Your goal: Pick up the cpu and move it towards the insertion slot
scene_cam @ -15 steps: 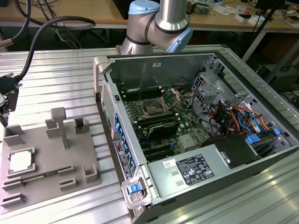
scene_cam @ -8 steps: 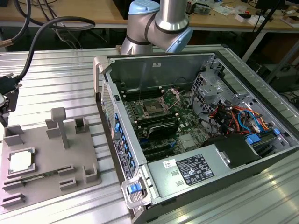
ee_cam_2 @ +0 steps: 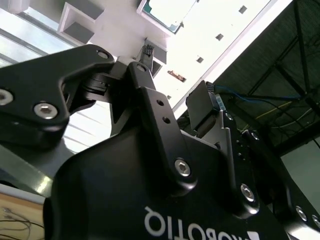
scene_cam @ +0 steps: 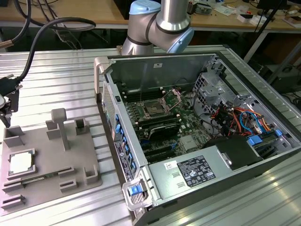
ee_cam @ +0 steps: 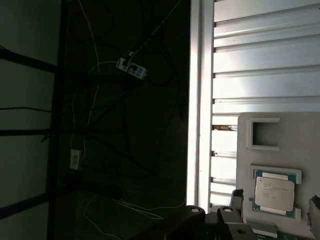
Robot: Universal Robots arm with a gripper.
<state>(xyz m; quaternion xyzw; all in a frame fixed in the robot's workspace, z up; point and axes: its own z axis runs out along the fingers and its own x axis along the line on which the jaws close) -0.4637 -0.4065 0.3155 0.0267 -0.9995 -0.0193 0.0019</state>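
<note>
The cpu is a small silvery square with a green edge. It lies flat in a pocket of the grey tray at the exterior view's left. Both wrist views show the cpu resting in that pocket. My gripper hangs above the table just beyond the tray's back left corner, apart from the chip. Its black fingers stand open with nothing between them. The insertion slot is a dark square socket with a raised metal load plate, inside the open computer case.
The tray carries several upright grey posts and empty pockets. The case's metal wall rises between tray and socket. Cables, a drive cage and a power supply fill the case's right side. A thick hose trails from the gripper.
</note>
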